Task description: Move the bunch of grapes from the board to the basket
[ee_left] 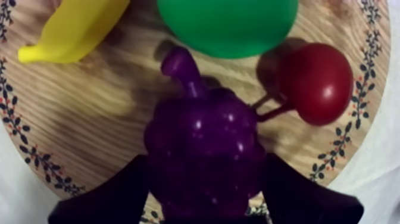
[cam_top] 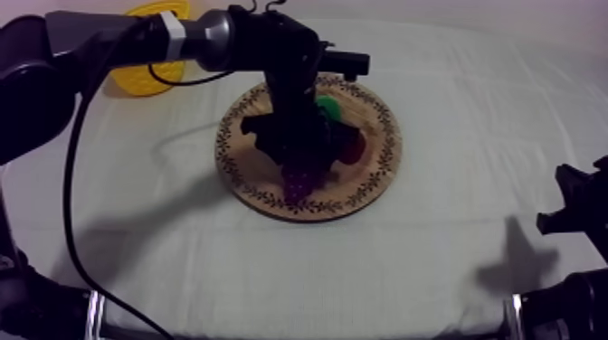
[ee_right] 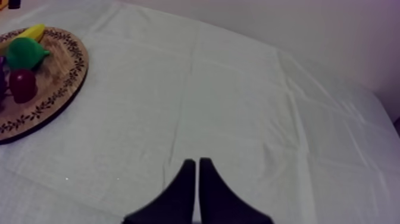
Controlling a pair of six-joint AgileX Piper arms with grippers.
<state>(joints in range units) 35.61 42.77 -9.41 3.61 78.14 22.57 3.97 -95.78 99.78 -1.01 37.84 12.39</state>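
Cloth (ee_right: 238,119) lies grey-white and creased under the wooden board (ee_right: 59,83).

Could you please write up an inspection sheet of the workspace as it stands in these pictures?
Surface: grey-white cloth over the table, lightly creased.
Job's things: bunch of grapes lying on the wooden board; yellow basket on the cloth beyond the board, towards my left, partly behind the left arm.
Clutter: banana, pear and small red fruit on the board next to the grapes.
Grippers: left gripper down over the board, fingers against both sides of the grapes; right gripper shut on nothing, low over the cloth, apart from the board.
Surroundings: pale wall behind the table.
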